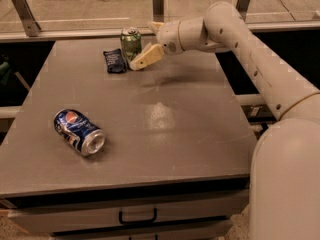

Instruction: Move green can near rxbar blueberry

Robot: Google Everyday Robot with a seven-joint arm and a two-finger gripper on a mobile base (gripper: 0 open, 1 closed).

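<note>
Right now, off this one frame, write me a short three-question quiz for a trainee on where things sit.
1. True or false: the green can lies on its side.
2. Where is the gripper?
A) at the front edge of the table
B) at the table's far end, just right of the green can
C) out of view
3. Fill in: the dark blue wrapper lying just left of the green can is the ____.

Key
1. False: it stands upright.
2. B.
3. rxbar blueberry.
</note>
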